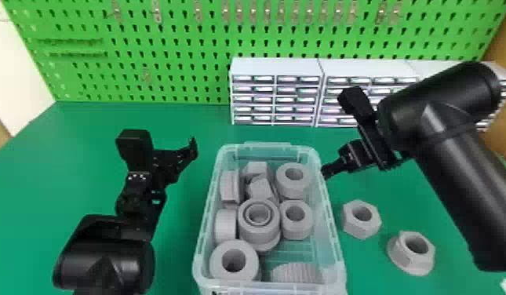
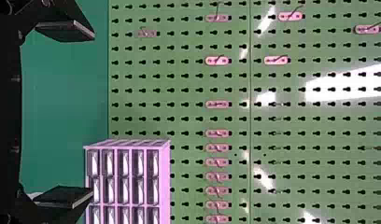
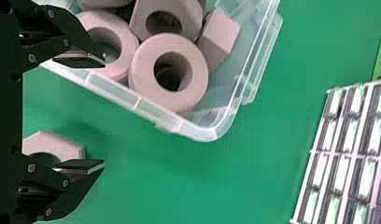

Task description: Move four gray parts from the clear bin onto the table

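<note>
A smooth green table [image 1: 87, 137] carries a rectangular clear plastic bin [image 1: 331, 219]. The black left gripper [image 1: 191, 151] and black right gripper [image 1: 327, 171] have flat fingers spread apart. Matte gray rings [image 1: 219, 266] and faceted blocks [image 1: 259, 191] crowd the bin; beside it lie two holed gray hexagonal nuts [image 1: 352, 225], one flanged.

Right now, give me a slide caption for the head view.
Two gray parts on the green table, right of a clear bin holding more gray parts.
</note>
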